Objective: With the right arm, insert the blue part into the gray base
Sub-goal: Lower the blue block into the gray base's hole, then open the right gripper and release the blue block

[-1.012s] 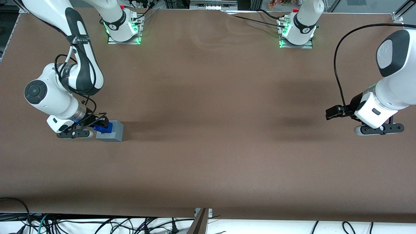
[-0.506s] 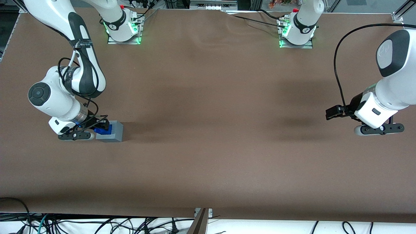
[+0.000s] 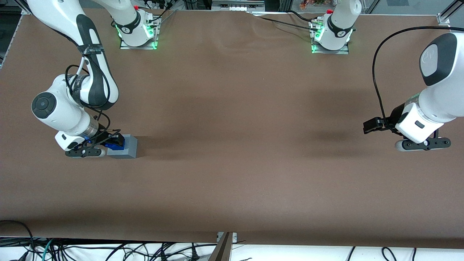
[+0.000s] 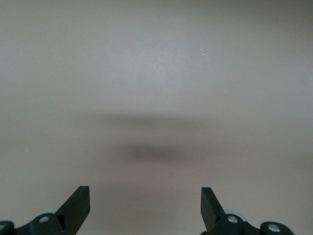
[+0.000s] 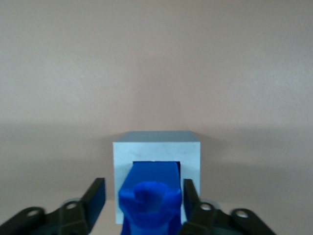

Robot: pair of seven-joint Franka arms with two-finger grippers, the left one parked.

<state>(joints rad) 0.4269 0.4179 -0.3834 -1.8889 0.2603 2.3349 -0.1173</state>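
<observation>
right wrist view is showing the gripper (image 5: 143, 196) with its two black fingers (image 5: 95, 198) standing apart, one on each side of the blue part (image 5: 149, 196). a visible gap is separating only the left finger from the blue plastic, so the gripper is released and is grasping nothing. the blue part is lying directly between the fingers, with its long axis running straight away from the gripper and into the square recess of the gray base (image 5: 156, 147). its forward end is sitting inside the recess; its knobby rear end is projecting out toward the gripper.

in the front view, the gripper (image 3: 113, 139) of the right arm (image 3: 61, 112) is hovering low over the table (image 3: 232, 145) toward the working arm's end, right at the gray base (image 3: 123, 148). the blue part (image 3: 116, 144) is sitting on top of the gray base, at the edge nearest the gripper.

judgement: the insertion appears largely done, though full seating cannot be confirmed, since part of the blue body is projecting from the recess. the coming move is depending on one relation: the part's axis is in line with the gripper's own approach line. a straight retreat along that line should be clearing both fingers without dragging the part sideways. any sideways drift could be catching a knobby edge.
</observation>
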